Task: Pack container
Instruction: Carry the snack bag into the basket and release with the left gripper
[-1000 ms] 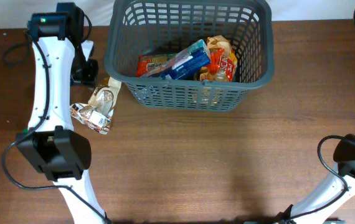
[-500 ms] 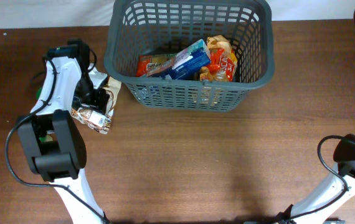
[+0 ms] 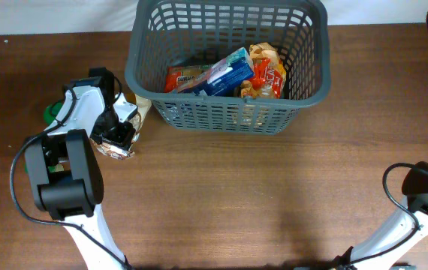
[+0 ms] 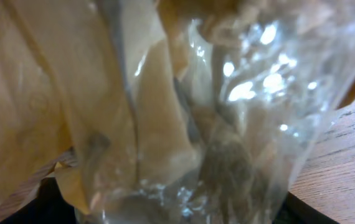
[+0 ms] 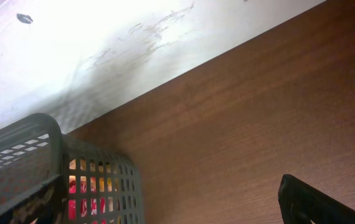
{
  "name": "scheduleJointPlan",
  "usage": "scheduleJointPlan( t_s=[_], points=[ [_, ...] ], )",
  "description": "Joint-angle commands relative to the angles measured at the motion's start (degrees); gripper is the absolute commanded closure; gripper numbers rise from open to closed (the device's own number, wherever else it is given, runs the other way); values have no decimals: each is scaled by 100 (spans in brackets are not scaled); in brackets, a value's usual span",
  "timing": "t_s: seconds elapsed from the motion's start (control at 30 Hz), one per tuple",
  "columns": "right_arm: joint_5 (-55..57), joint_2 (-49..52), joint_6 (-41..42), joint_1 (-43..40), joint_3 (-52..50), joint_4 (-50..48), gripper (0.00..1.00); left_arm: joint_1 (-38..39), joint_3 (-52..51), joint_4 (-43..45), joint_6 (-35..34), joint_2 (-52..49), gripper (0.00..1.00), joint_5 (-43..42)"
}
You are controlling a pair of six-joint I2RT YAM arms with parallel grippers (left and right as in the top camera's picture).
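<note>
The dark grey basket point(image 3: 143, 45) stands at the back middle of the table. It holds a blue pack point(image 3: 225, 73), an orange pack point(image 3: 184, 77) and red-orange snack bags point(image 3: 270, 75). A clear and tan snack bag point(image 3: 140, 109) lies on the table against the basket's left front corner. My left gripper point(image 3: 116, 131) is down on this bag. In the left wrist view the bag point(image 4: 165, 112) fills the frame, with dark fingers point(image 4: 34, 208) wide apart on either side. My right gripper point(image 5: 165, 208) is open and empty, with the basket's corner point(image 5: 40, 149) in its view.
The right arm's base point(image 3: 424, 187) is at the table's front right corner. The white wall point(image 5: 134, 37) runs behind the table's back edge. Bare brown table point(image 3: 259, 195) stretches in front of the basket.
My left arm has lowered at the left of the table. Its gripper has come down onto the snack bag beside the basket. The right arm has not moved.
</note>
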State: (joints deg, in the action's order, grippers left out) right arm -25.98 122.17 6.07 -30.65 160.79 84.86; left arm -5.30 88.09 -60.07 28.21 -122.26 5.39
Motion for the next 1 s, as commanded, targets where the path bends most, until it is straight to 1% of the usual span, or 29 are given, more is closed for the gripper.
scheduleJointPlan(
  t_s=[0.0,0.03,0.07,0.17,0.3,0.4,0.53,0.6,0.73,0.83,0.9,0.97],
  points=[
    [-33,42,44,31,-46,-17,1,-17,-295,31,125,-382,69,-131],
    [-33,42,44,31,-46,-17,1,-17,-293,28,122,-382,92,-131],
    [-33,42,44,31,-46,-17,1,-17,-284,20,122,-382,98,-131],
    [-33,42,44,31,-46,-17,1,-17,-50,-212,98,-374,98,-107],
    [-33,42,44,31,-46,-17,1,-31,881,-931,-216,-372,99,-109],
    [-33,42,44,31,-46,-17,1,-50,1919,-1663,-420,-372,98,-105],
    [-33,42,44,31,-46,-17,1,-44,3674,-2557,-505,-372,98,-111],
    [-33,42,44,31,-46,-17,1,-33,4332,-2769,-503,-372,98,-109],
    [-33,42,44,31,-46,-17,1,-33,5827,-2865,-501,-372,98,-90],
    [-33,42,44,31,-46,-17,1,-20,7086,-2610,-496,-372,98,-170],
    [-33,42,44,31,-46,-17,1,48,7740,-2347,-308,-372,98,-520],
    [-33,42,44,31,-46,-17,1,221,8404,-2061,168,-372,98,-1266]
  ],
)
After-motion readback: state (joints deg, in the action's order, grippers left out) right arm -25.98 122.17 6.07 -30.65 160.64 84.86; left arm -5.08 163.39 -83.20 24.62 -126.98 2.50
